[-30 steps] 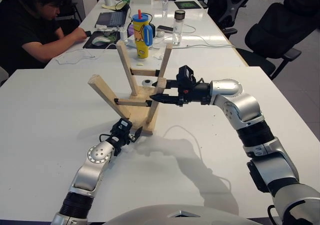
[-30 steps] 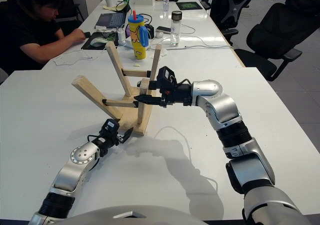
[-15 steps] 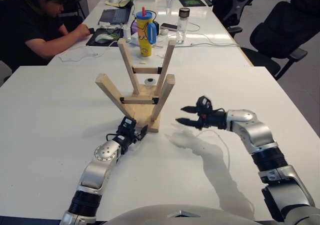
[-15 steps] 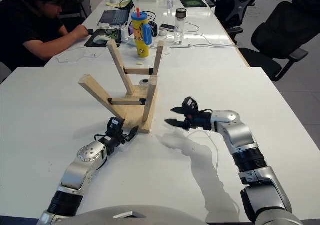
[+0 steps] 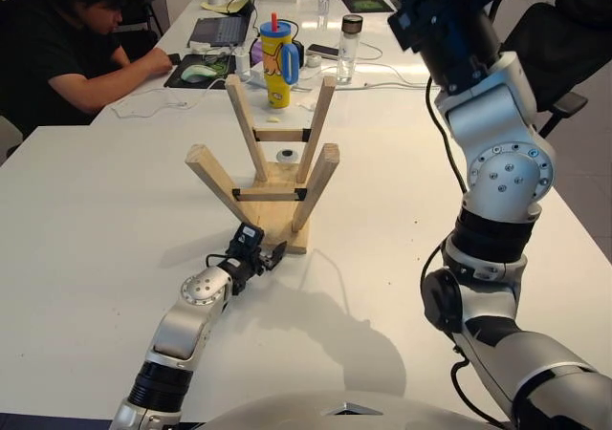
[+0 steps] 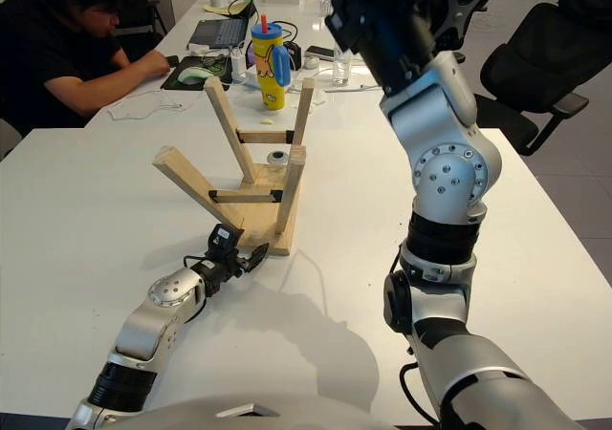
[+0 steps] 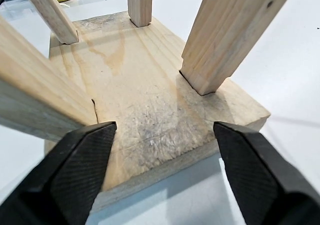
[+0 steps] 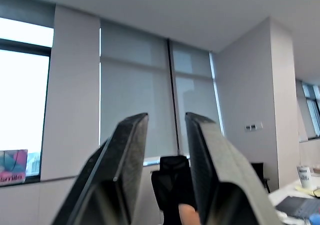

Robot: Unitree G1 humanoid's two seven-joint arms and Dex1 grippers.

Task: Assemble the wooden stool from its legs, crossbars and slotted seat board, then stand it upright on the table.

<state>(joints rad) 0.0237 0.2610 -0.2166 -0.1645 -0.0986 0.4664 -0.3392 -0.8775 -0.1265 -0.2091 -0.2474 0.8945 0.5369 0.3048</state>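
The wooden stool (image 5: 275, 167) lies upside down on the white table (image 5: 96, 220), its seat board (image 7: 145, 100) flat and its legs and dark-ended crossbars pointing up. My left gripper (image 5: 266, 255) rests low on the table at the near edge of the seat board, open, with its black fingers (image 7: 85, 165) either side of the board's corner and nothing held. My right arm (image 5: 488, 96) is raised high over the far right of the table. My right gripper (image 8: 166, 117) points up at the room's windows and ceiling, its fingers slightly apart and empty.
Behind the stool stand a yellow cup (image 5: 274, 65), a bottle (image 5: 347, 36) and a laptop (image 5: 219, 32) with cables. A person sits at the far left. Black office chairs (image 5: 564, 29) stand to the right. The near table is bare white surface.
My right gripper left the stool's near right leg, dropped over the table to the right, then swung up high. The left gripper and the stool have stayed put.
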